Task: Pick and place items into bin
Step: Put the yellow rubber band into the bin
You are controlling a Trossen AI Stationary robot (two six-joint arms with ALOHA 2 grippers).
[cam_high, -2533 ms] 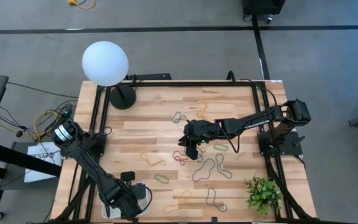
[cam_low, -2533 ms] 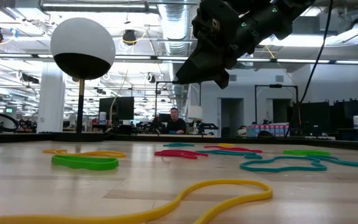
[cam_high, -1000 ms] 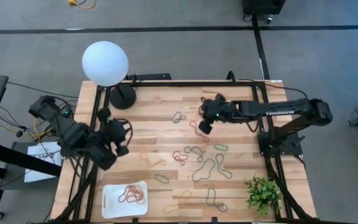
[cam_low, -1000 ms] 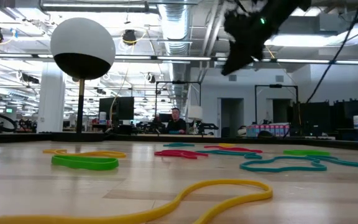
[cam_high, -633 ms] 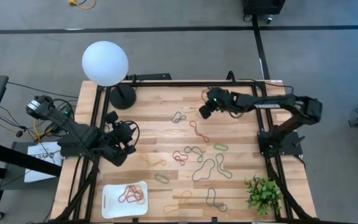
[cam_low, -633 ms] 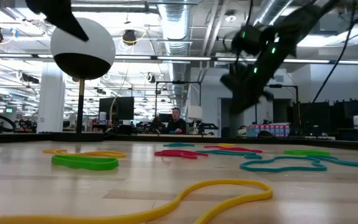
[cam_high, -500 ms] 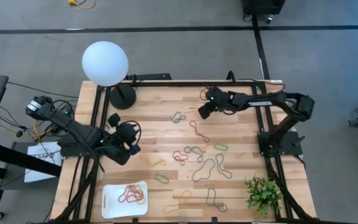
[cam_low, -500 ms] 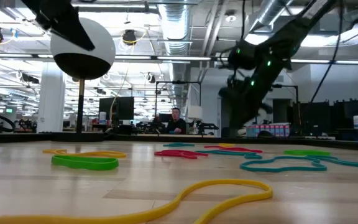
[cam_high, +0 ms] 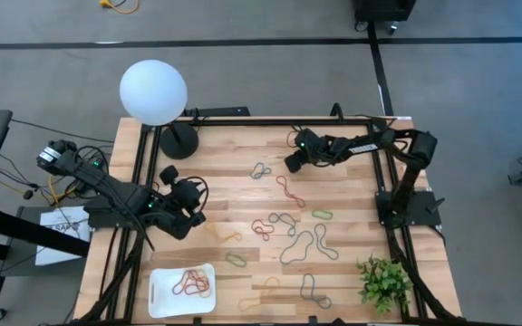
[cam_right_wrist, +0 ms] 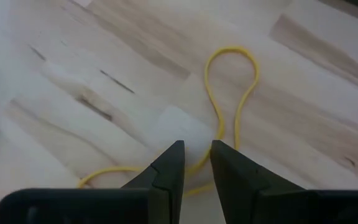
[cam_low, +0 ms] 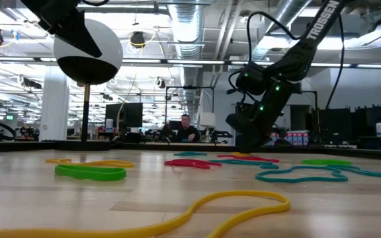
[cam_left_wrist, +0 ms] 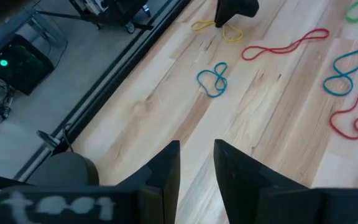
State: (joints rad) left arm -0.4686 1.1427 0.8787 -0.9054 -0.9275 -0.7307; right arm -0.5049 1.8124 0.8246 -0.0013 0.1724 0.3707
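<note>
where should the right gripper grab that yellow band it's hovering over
On the narrow waist of the yellow band, where its two strands run almost together below the round loop. It lies flat on the table, so come straight down with a finger on each side of the waist. The right gripper is already nearly over it, fingers slightly apart.

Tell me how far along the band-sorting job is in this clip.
Early. A few red and orange bands already lie in the white bin. The right gripper, fingers nearly closed, is down at a yellow band on the table's far side. The left gripper hovers empty. Roughly a dozen bands remain scattered.
</note>
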